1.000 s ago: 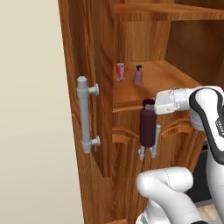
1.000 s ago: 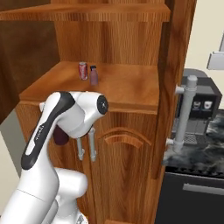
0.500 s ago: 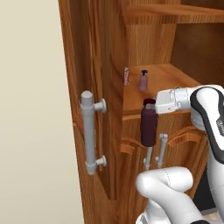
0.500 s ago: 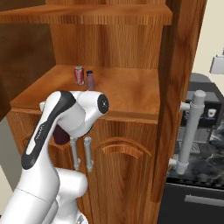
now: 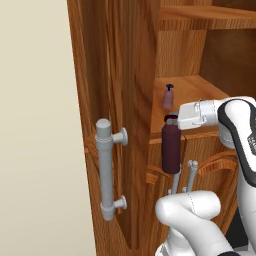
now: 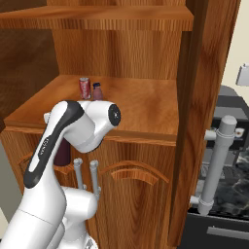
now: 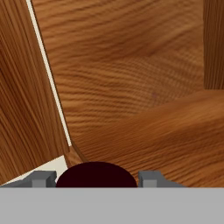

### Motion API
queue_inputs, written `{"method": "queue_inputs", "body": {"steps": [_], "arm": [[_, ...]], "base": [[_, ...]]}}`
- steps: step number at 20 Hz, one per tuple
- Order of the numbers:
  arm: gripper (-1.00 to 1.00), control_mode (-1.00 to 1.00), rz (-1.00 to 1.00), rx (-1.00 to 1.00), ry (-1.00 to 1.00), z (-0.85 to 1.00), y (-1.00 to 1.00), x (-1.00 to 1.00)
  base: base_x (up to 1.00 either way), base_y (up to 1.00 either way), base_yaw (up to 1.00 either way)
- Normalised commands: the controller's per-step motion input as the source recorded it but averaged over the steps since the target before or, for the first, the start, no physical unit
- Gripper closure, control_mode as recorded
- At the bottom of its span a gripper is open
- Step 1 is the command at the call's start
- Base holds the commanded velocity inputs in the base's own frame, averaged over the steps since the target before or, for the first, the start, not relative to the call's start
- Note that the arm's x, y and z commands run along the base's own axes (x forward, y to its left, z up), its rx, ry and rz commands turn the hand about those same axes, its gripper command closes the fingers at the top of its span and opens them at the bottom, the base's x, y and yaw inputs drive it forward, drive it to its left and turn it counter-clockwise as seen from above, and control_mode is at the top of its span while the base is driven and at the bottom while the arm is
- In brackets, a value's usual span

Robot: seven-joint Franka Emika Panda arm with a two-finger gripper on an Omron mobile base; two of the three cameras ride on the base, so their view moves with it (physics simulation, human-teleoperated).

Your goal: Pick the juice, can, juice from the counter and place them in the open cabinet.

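Big reddish-brown wood-grain cabinet (image 5: 125,100), smooth shelf holding a red can (image 6: 84,87) and small maroon bottle (image 6: 97,90) far back. Gripper (image 5: 172,120) clamps a tall dark maroon juice bottle (image 5: 170,150), upright, hanging in front of the shelf edge

**Arm raised, hand closed on a bottle**

The white arm is bent at the elbow and extended level. The hand (image 5: 172,121) is turned sideways and clamped around the neck of a dark maroon bottle (image 5: 171,150), which hangs upright beneath it.

can (image 6: 84,88) left of bottle (image 6: 97,91), on cabinet (image 6: 146,104) shelf
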Motion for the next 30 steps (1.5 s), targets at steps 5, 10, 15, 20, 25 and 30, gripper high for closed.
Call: {"method": "queue_inputs", "body": {"steps": [5, 10, 15, 20, 25, 30], "arm": [[1.0, 1.0, 0.0, 0.0, 0.0, 0.0, 0.0, 0.0], [1.0, 1.0, 0.0, 0.0, 0.0, 0.0, 0.0, 0.0], [1.0, 1.0, 0.0, 0.0, 0.0, 0.0, 0.0, 0.0], [1.0, 1.0, 0.0, 0.0, 0.0, 0.0, 0.0, 0.0], [1.0, -1.0, -0.07, 0.0, -0.02, 0.16, 0.0, -0.11], [1.0, -1.0, -0.19, -0.01, -0.06, 0.34, -0.01, -0.18]], "base": [[0.01, 0.0, 0.0], [0.0, 0.0, 0.0], [0.0, 0.0, 0.0], [0.0, 0.0, 0.0], [-0.01, 0.0, 0.0], [0.0, 0.0, 0.0]]}}
